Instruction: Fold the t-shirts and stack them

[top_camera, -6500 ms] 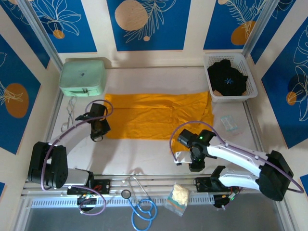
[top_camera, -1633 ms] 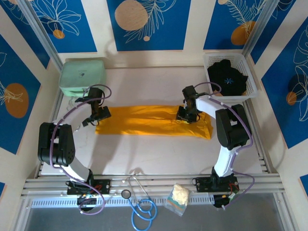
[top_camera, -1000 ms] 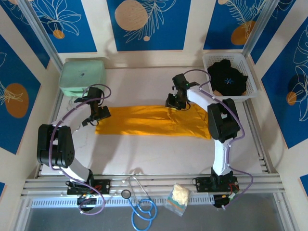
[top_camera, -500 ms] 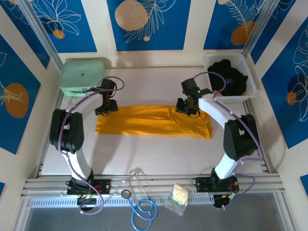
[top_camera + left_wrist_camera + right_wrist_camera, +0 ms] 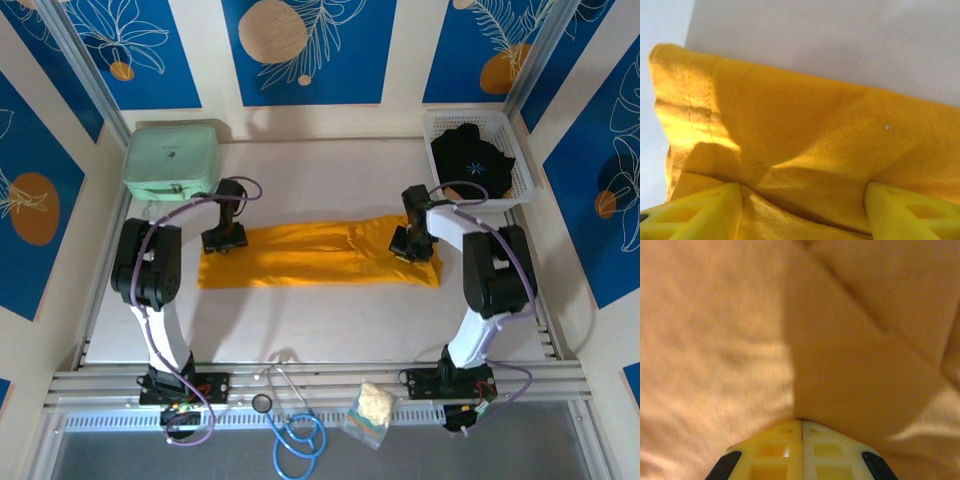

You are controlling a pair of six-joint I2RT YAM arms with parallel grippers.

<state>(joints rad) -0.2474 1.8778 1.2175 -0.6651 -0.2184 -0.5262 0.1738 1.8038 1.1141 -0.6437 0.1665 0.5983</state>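
while the pale counter (image 5: 300, 320) carries everything, the biggest thing on it is the orange-yellow t-shirt (image 5: 310, 255), folded into a long band that lies across the middle from left to right. a mint-green case (image 5: 172, 160) sits at the far left corner, and a white basket (image 5: 490, 203) sits at the far right corner with the black t-shirt (image 5: 470, 150) bundled inside, its light-blue starburst facing up. a blue stethoscope (image 5: 295, 430) lies on the rail at the near edge. the left hand (image 5: 222, 240) is down on the band's left end; in the left wrist view its yellow fingers (image 5: 700, 210) stand wide apart with a ridge of orange cloth (image 5: 805, 125) bulging between them, not pinched. the right hand (image 5: 408, 246) is down on the band's right end, where the cloth rises in a fold; in the right wrist view its fingers (image 5: 775, 450) are pressed together over the cloth (image 5: 740, 315), and i cannot tell whether any is nipped between them. a small pale packet (image 5: 368, 408) lies just right of the stethoscope.
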